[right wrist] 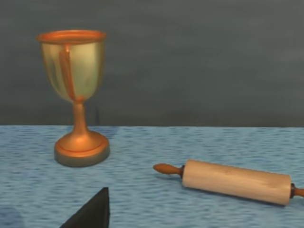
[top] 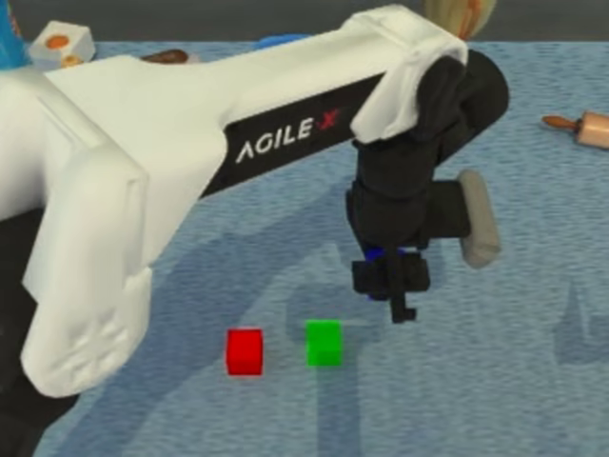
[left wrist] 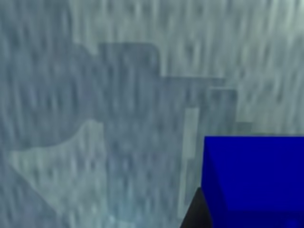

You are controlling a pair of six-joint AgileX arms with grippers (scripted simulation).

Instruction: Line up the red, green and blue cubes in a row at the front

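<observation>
The red cube (top: 245,351) and the green cube (top: 324,343) sit side by side near the table's front, a small gap between them. My left gripper (top: 392,290) hangs to the right of the green cube and slightly behind it, shut on the blue cube (left wrist: 256,175). In the top view only a sliver of that blue cube (top: 381,253) shows between the dark fingers. The left wrist view has one dark fingertip (left wrist: 197,211) pressed against the cube's side, with the cloth below. My right gripper (right wrist: 97,213) is out of the top view and shows only as a dark tip.
A wooden rolling pin (top: 580,127) lies at the back right, and a gold goblet (right wrist: 76,95) stands behind it. A white box with orange spots (top: 62,43) is at the back left. My left arm (top: 190,143) crosses the table's left and middle.
</observation>
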